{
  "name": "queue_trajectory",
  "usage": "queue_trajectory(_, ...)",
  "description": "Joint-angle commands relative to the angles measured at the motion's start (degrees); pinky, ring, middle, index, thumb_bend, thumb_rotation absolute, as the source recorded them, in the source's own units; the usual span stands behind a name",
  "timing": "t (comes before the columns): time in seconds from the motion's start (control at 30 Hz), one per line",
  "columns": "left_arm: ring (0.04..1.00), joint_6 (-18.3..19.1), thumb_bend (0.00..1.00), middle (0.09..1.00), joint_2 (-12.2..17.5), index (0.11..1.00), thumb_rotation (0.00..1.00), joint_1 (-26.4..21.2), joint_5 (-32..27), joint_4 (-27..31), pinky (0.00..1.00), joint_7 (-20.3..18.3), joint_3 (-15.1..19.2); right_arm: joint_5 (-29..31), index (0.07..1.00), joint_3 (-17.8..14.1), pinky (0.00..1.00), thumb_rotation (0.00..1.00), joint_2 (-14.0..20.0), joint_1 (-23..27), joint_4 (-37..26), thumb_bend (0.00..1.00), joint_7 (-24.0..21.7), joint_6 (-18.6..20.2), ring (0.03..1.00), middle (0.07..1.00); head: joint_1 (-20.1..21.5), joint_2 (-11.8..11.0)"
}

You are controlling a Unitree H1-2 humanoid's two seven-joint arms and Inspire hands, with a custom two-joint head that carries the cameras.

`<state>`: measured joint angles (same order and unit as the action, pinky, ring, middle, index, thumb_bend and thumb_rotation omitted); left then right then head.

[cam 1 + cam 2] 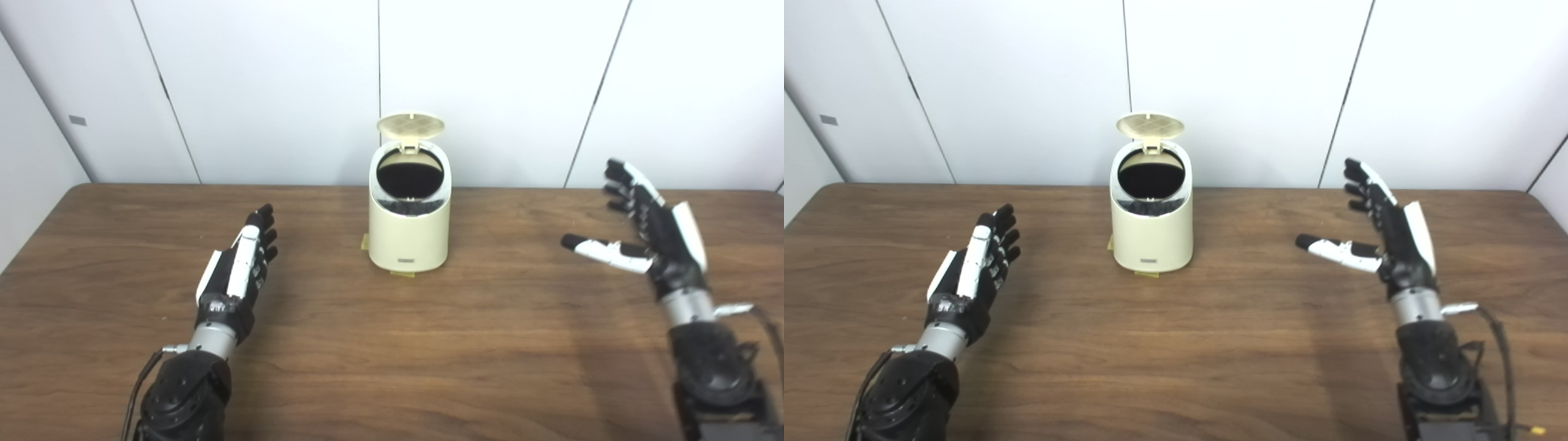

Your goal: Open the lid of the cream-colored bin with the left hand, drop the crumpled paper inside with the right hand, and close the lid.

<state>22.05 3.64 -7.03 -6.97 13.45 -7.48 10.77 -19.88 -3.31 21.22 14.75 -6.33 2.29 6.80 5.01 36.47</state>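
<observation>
The cream-colored bin (pixel 409 236) stands upright on the wooden table (pixel 392 343), near its far edge. Its round lid (pixel 410 127) is tipped up and back on its hinge, and the dark inside shows through the mouth. My left hand (pixel 240 269) hovers over the table to the left of the bin, fingers straight and apart, holding nothing. My right hand (pixel 643 229) hovers to the right of the bin, fingers spread and thumb pointing toward it, also holding nothing. No crumpled paper shows in either view.
White wall panels (pixel 490 79) rise right behind the table's far edge. Small yellow tape pieces (pixel 404 274) peek out at the bin's base. Bare tabletop lies between the two hands in front of the bin.
</observation>
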Motion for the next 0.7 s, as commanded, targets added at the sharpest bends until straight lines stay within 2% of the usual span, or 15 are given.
queue_trajectory(0.0, 1.000, -3.28, 0.59, 1.000, 0.58, 1.000, 0.86, -0.45, -0.50, 0.51, 1.00, 0.25, -0.54, -5.83, 0.836, 0.41, 0.76, 0.12, 4.44, 2.30, -2.02, 0.83, 0.21, -1.16, 0.832, 0.862, 0.44, 0.26)
queue_trajectory(0.07, 1.000, -4.31, 0.57, 1.000, 0.54, 1.000, 0.85, -0.08, -0.78, 0.14, 1.00, 0.45, -0.63, -11.52, 0.840, 1.69, 0.78, 0.16, 7.93, 2.78, -2.55, 0.85, -1.04, 0.40, 0.835, 0.853, 0.96, 0.39)
queue_trajectory(0.17, 1.000, -4.67, 0.60, 1.000, 0.51, 1.000, 0.83, 0.26, -0.94, 0.08, 1.00, 1.00, -0.54, -17.52, 0.811, 2.96, 0.74, 0.18, 12.33, 4.01, -4.18, 0.90, -6.18, 6.35, 0.831, 0.832, 3.09, 0.83)
queue_trajectory(0.27, 1.000, -5.11, 0.62, 1.000, 0.89, 1.000, 0.83, 0.40, -1.70, -0.04, 1.00, 0.86, -0.23, -21.24, 0.795, 3.88, 0.68, 0.14, 14.64, 5.46, -5.81, 0.94, -11.55, 11.87, 0.805, 0.805, 5.87, 0.81)
queue_trajectory(0.3, 1.000, -5.47, 0.62, 1.000, 1.14, 1.000, 0.82, 0.47, -2.04, -0.16, 1.00, 0.67, -0.10, -22.21, 0.795, 4.08, 0.70, 0.14, 15.18, 5.95, -6.25, 0.94, -13.07, 13.42, 0.807, 0.805, 7.29, 0.54)
queue_trajectory(0.37, 1.000, -5.62, 0.62, 1.000, 1.54, 1.000, 0.81, 0.59, -2.85, -0.10, 1.00, 0.45, 0.00, -23.22, 0.778, 4.18, 0.71, 0.12, 16.18, 6.75, -6.35, 0.95, -14.67, 14.73, 0.809, 0.807, 8.16, 0.50)
queue_trajectory(0.5, 1.000, -4.82, 0.59, 1.000, 2.46, 1.000, 0.76, 0.98, -4.26, 0.35, 1.00, 0.08, 0.07, -24.78, 0.761, 4.72, 0.63, 0.09, 17.81, 9.02, -5.59, 0.92, -18.35, 17.29, 0.791, 0.806, 11.47, 0.11)
queue_trajectory(0.67, 1.000, -4.16, 0.58, 1.000, 3.96, 1.000, 0.73, 1.87, -5.21, 1.29, 1.00, -0.20, 0.18, -25.63, 0.765, 5.52, 0.58, 0.09, 17.84, 11.91, -2.47, 0.92, -20.42, 18.66, 0.771, 0.803, 15.56, 0.15)
